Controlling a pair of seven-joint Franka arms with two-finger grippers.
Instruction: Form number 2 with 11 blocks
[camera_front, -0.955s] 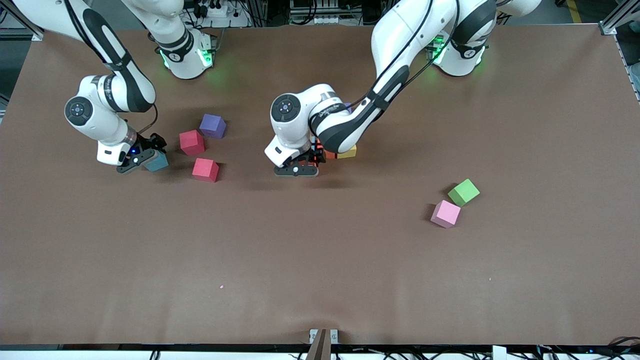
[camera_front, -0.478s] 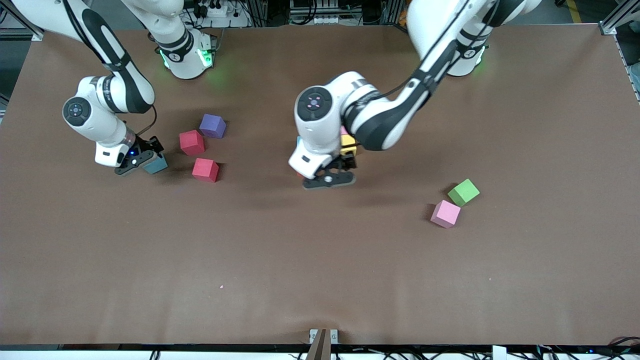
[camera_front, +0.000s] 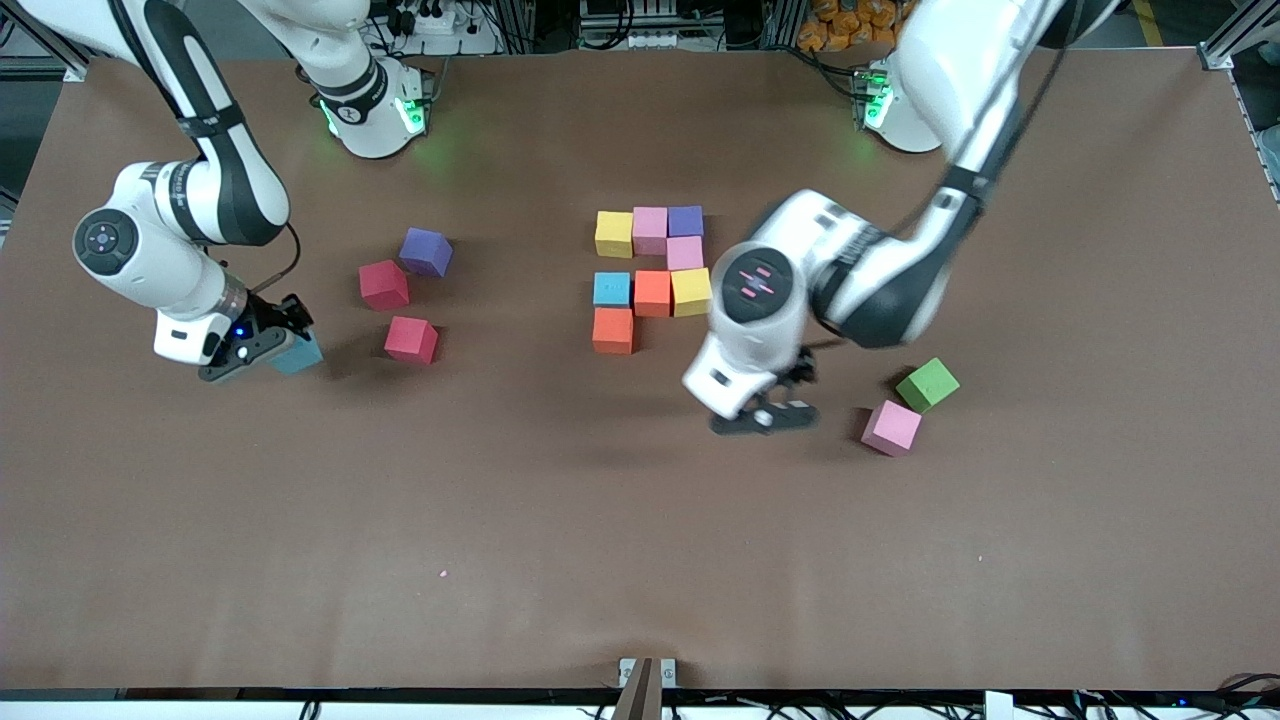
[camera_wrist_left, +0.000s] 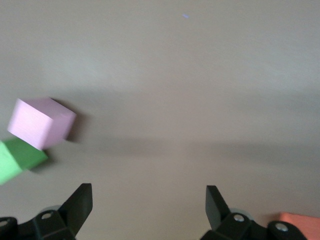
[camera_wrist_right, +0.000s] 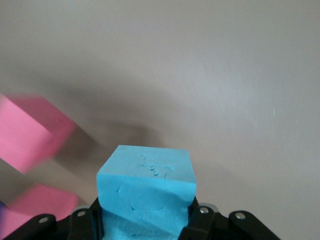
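Blue foam cube (camera_wrist_right: 146, 192) — dented, square-edged.

We see the right arm reach down from its base at the table's top edge toward seven o'clock, elbow bent, wrist low at the right arm's end of the table. Its right gripper (camera_front: 268, 347) points toward four o'clock in the front view, and its fingers (camera_wrist_right: 200, 220) are clamped on a blue block (camera_wrist_right: 146, 192). The left arm sweeps from its base toward seven o'clock across the table, wrist tipped downward. Its left gripper (camera_front: 770, 412) hangs above bare tabletop with its fingers (camera_wrist_left: 80, 205) spread wide apart and nothing between them.
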